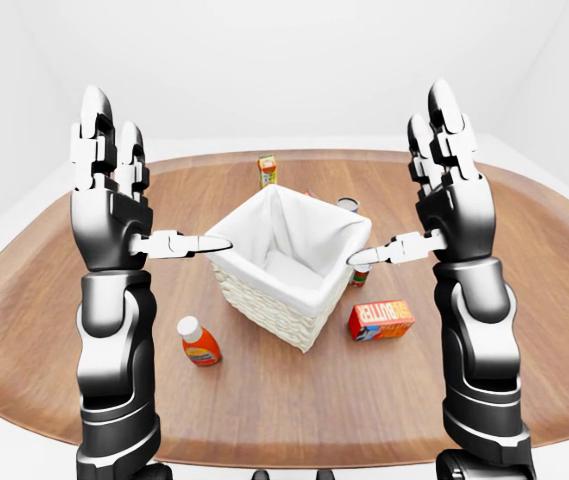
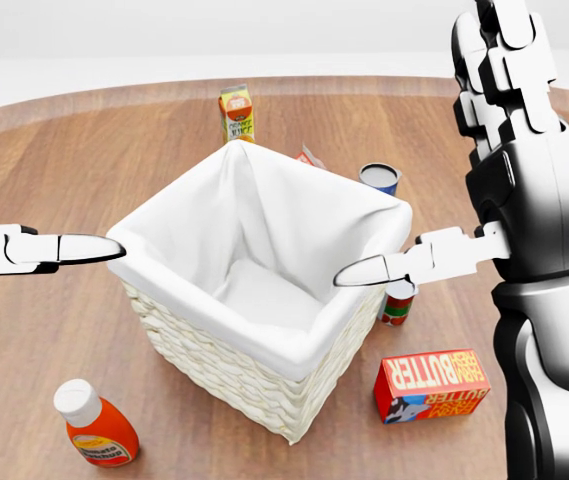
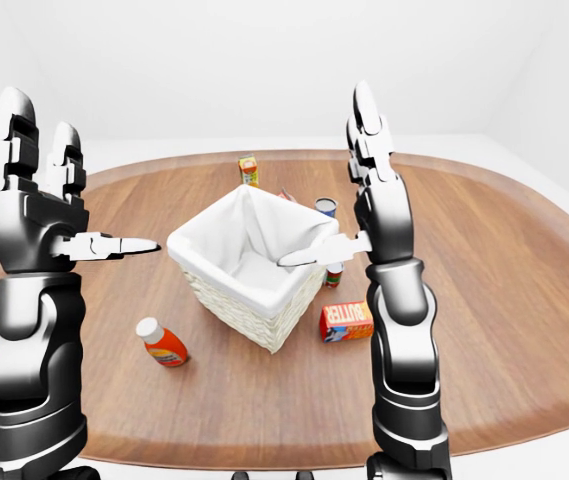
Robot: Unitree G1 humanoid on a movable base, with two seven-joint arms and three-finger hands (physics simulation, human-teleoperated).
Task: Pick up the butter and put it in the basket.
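Fingers of left hand and right hand are held spread, upright, nothing gripped; butter is seen lying right of basket on table

Oval wooden table amid plain white walls

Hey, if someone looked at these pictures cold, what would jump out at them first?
Two black-and-silver robot arms stand raised, the left hand and right hand open at either side of the left-eye view. Between them, mid-table, sits a white-lined wicker basket, empty. At its lower right lies the red-and-orange butter box, untouched on the oval wooden table.
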